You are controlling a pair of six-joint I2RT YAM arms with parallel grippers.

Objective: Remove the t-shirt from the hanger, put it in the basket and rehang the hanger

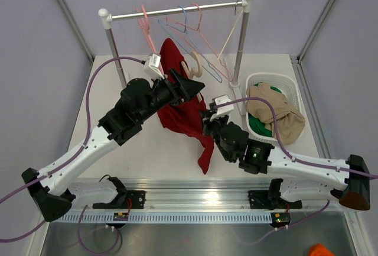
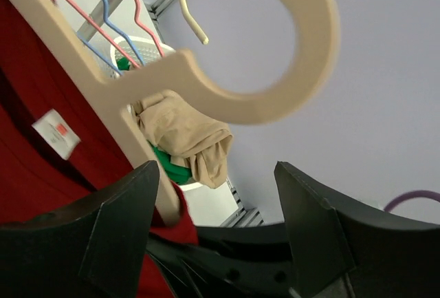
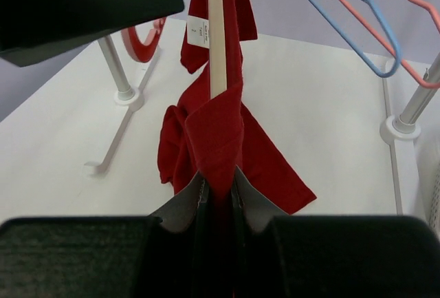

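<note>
Lilac walls stand around the white bench (image 1: 147, 155). At the upper middle of the frame is a metal rack (image 1: 177, 11) with thin wire hangers. Below it, at the centre, the red t-shirt (image 1: 180, 117) hangs on a thick beige hanger (image 1: 195, 67) whose hook is off the bar. The left hand (image 1: 192, 86) is spread wide, and the hanger's arm passes between its fingers. The right hand (image 1: 209, 119) is pressed together, pinching the red cloth. At the right stands a white plastic basket (image 1: 293, 86) of clothes.
</note>
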